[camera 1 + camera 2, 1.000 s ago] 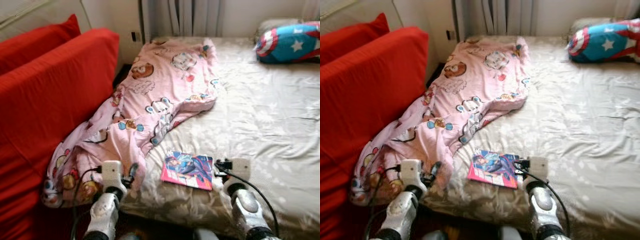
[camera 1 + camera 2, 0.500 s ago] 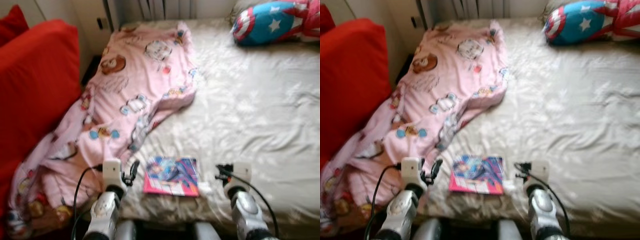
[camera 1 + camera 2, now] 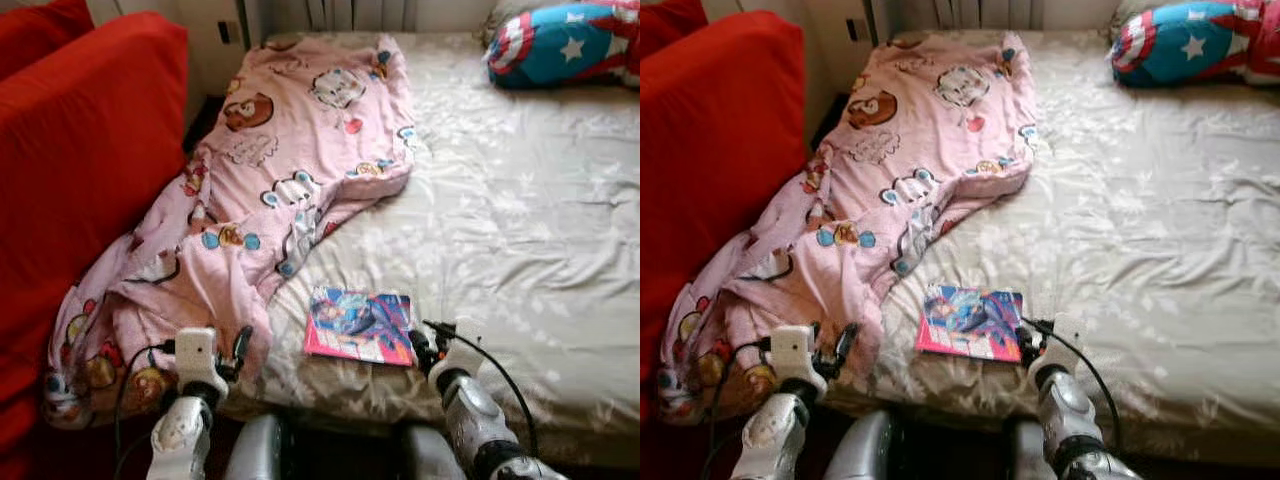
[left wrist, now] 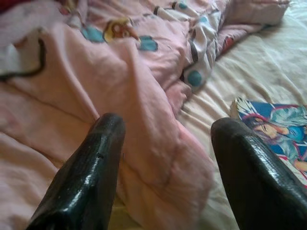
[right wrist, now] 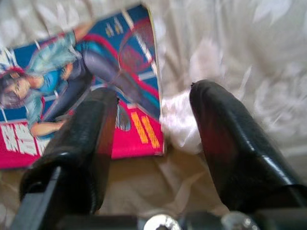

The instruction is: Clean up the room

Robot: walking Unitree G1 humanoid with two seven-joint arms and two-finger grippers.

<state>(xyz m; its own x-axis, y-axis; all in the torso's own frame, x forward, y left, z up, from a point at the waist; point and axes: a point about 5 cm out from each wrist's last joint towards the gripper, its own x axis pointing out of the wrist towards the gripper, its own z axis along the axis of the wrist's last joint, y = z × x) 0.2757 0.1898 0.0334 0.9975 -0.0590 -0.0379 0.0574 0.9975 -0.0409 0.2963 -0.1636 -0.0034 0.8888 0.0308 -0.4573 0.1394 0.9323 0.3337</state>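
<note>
My right gripper [image 5: 153, 139], fingers spread wide, straddles the near right corner of the comic book [image 3: 360, 326] lying flat on the bed [image 3: 520, 230], apparently to grasp its edge. My left gripper [image 4: 165, 158], also wide apart, hovers over the pink blanket [image 3: 270, 190], holding nothing.

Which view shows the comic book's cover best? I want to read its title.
The right wrist view: the comic book is close up between the right gripper's open jaws, though blurred. Both eye views show the whole book, small, on the bed. The left wrist view catches one corner beside the pink blanket.
</note>
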